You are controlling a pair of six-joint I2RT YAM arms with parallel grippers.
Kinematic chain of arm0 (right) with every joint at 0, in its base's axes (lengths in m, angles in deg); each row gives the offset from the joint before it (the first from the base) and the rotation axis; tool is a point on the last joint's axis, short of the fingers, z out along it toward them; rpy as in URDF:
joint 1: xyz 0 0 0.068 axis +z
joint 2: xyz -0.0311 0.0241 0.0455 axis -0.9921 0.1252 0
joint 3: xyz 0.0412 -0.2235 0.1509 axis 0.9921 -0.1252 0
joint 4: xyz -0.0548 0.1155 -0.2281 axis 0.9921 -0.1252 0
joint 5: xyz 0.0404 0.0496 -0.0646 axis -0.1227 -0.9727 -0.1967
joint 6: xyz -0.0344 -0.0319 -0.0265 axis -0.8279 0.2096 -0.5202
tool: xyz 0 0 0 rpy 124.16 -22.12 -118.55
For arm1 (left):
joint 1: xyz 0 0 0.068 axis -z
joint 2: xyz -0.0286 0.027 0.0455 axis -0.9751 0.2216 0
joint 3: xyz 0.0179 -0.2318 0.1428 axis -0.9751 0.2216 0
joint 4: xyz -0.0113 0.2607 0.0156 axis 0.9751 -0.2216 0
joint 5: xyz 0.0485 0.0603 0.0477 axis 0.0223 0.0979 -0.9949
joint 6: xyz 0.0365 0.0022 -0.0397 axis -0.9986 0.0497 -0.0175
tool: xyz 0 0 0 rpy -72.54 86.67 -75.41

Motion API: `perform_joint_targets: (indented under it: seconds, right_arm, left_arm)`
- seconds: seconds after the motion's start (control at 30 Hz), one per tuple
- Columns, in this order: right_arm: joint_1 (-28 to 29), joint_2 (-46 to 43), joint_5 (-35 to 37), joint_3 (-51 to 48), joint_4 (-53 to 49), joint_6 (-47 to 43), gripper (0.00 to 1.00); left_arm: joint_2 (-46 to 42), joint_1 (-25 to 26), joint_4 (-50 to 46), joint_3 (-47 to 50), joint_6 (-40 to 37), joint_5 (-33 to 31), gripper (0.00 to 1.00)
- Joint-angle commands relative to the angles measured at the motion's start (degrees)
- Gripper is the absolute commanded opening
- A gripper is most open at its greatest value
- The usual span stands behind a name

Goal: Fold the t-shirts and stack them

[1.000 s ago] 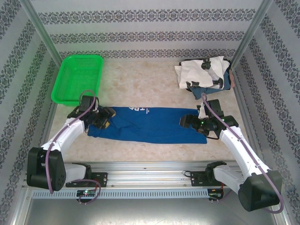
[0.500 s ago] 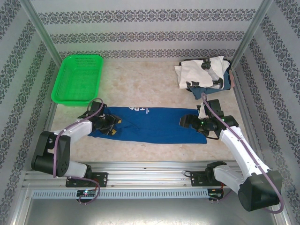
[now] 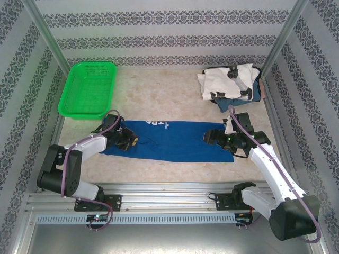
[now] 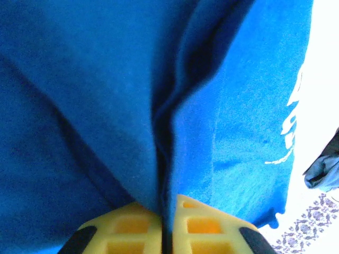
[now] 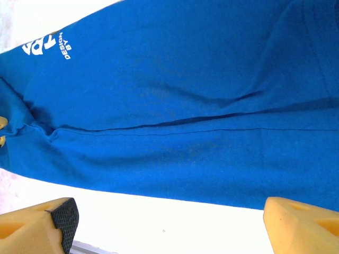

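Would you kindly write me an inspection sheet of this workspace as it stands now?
Surface: pale table, no spills seen.
Job's things: blue t-shirt lying as a long strip across the middle; white t-shirt on top of darker cloth, far right.
Clutter: green basket, far left.
Grippers: left gripper shut on a fold of the blue t-shirt; right gripper open at the strip's other end.
Cables: purple cable along each arm, no snag seen.
Surroundings: patterned walls; metal rail at the near edge.
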Motion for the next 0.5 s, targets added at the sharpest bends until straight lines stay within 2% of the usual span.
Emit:
perform_joint_targets:
  seconds: [0.0, 0.23, 0.47]
  right_arm:
    - [-0.6, -1.1, 0.4, -0.9, -1.1, -0.9, 0.91]
    - [-1.0, -1.2, 0.2, -1.1, -1.0, -1.0, 0.91]
    - [-1.4, -1.1, -0.4, -1.5, -1.1, -1.1, 0.9]
  left_arm:
    - [0.8, 0.6, 2.9, -2.0, 0.2, 0.8, 0.06]
    - [4.4, 0.6, 1.9, -7.7, -2.5, 2.4, 0.07]
    - [6.3, 0.6, -0.7, -10.4, -4.9, 3.0, 0.17]
